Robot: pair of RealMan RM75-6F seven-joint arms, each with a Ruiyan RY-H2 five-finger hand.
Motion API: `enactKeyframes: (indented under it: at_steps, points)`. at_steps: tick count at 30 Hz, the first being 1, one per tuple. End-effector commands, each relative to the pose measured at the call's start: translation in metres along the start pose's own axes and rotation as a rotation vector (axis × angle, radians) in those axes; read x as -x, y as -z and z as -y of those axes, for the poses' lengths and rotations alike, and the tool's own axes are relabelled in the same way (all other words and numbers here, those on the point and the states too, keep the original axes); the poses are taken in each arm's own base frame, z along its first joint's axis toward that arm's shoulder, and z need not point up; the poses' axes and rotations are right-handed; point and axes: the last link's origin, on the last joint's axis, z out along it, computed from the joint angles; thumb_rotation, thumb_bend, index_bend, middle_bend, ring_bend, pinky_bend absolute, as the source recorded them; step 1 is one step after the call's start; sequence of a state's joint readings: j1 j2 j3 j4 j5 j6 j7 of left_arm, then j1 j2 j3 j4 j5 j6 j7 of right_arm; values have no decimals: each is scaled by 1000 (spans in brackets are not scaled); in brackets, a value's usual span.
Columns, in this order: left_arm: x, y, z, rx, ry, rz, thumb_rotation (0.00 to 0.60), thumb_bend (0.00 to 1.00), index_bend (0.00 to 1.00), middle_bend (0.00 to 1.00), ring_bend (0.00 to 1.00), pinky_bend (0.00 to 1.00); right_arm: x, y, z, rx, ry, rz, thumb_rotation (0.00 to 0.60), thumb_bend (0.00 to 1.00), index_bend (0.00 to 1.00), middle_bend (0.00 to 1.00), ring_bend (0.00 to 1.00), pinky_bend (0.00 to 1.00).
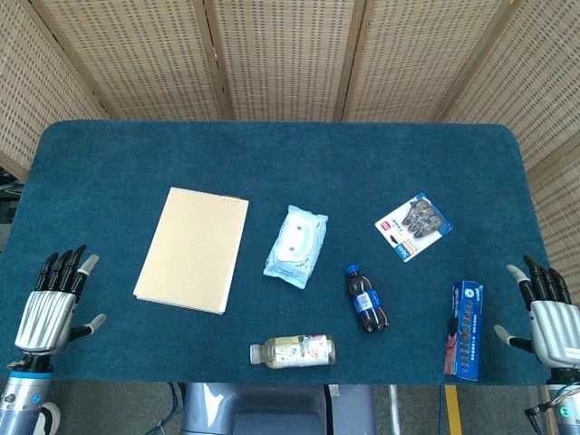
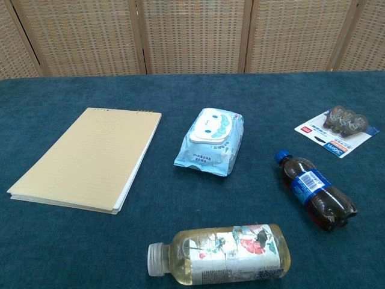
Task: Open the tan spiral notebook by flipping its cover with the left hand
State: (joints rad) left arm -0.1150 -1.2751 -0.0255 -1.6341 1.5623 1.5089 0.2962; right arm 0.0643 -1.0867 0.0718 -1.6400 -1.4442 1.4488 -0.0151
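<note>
Two robot hands parked at the near corners, left robot hand point(image 1: 53, 304) and right robot hand point(image 1: 547, 313), both released with fingers spread and nothing held. Nothing begun yet, by the look of it: tan spiral notebook point(image 1: 192, 248) flat and shut on the left part of the tabletop point(image 1: 272, 154), spiral at its far edge, well apart from the left robot hand. Next up, probably, reaching over to the near edge and getting fingertips under the cover to lift it away.

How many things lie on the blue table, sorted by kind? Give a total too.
Notebooks: 1, the tan notebook.
Wipes packs: 1, the wipes pack.
Bottles: 2, the dark soda bottle and the pale drink bottle.
Carded packs: 2, the clip card and the blue pack.
Total: 6.
</note>
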Motion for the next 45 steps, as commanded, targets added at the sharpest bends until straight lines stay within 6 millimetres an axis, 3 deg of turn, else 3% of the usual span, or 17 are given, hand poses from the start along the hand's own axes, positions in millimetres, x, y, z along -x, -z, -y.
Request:
enactKeyframes:
  at_steps: [1, 34, 45]
  points:
    - [0, 0, 0, 0, 0, 0, 600, 0, 0, 0, 0, 0, 0, 0, 0, 0, 0, 1, 600, 156, 110, 0, 0, 0]
    - [7, -6, -7, 23, 3, 13, 600, 0, 0, 0, 0, 0, 1, 0, 2, 4, -17, 15, 600, 156, 110, 0, 0, 0]
    - [24, -24, -32, 75, 7, 51, 600, 4, 0, 0, 0, 0, 1, -1, 3, 11, -32, 18, 600, 156, 110, 0, 0, 0]
